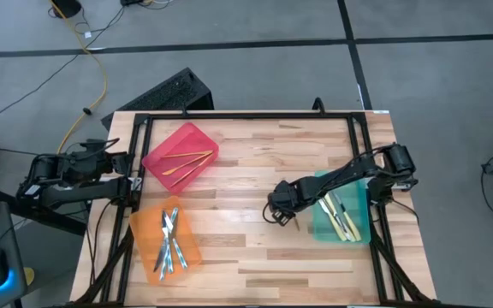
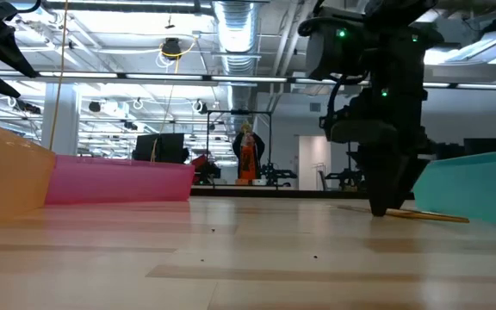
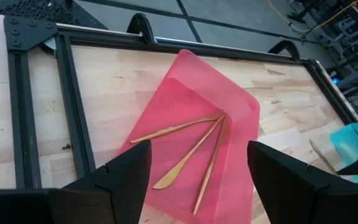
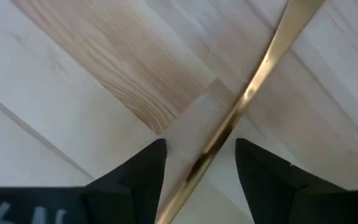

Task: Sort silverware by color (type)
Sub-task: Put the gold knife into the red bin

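We count three bins on the counter [image 1: 255, 171]: a red bin [image 1: 197, 135] with three gold pieces [image 3: 194, 146], an orange bin [image 1: 144, 227] with about four silvery-blue pieces [image 1: 169, 239], and a teal bin [image 1: 359, 190] with roughly three yellow-handled pieces [image 1: 341, 218]. One loose gold piece [image 4: 253, 93] lies flat between the parted fingers of the right pincer [image 4: 201, 162], ungripped. The left pincer [image 3: 197, 168] stands wide open near the red bin, holding nothing.
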{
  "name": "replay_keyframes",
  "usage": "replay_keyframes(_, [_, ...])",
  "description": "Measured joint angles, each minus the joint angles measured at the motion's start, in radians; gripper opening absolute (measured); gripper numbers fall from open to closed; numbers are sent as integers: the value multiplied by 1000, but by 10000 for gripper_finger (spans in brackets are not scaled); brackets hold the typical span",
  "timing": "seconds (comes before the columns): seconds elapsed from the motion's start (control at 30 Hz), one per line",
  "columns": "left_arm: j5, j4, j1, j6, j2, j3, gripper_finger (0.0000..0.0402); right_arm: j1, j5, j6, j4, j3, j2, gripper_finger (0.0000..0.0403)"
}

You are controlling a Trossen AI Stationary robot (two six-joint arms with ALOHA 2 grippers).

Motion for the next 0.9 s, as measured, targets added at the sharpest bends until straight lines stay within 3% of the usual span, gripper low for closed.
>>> replay_keyframes(0.1, [0,0,0,0,0,0,247,1,8,26,-1,0,0,176])
replay_keyframes(0.37, [1,0,0,0,0,0,247,11,22,31,-13,1,1,17])
replay_keyframes(0.9, [0,0,0,0,0,0,247,74,74,1,161,39,-4,4])
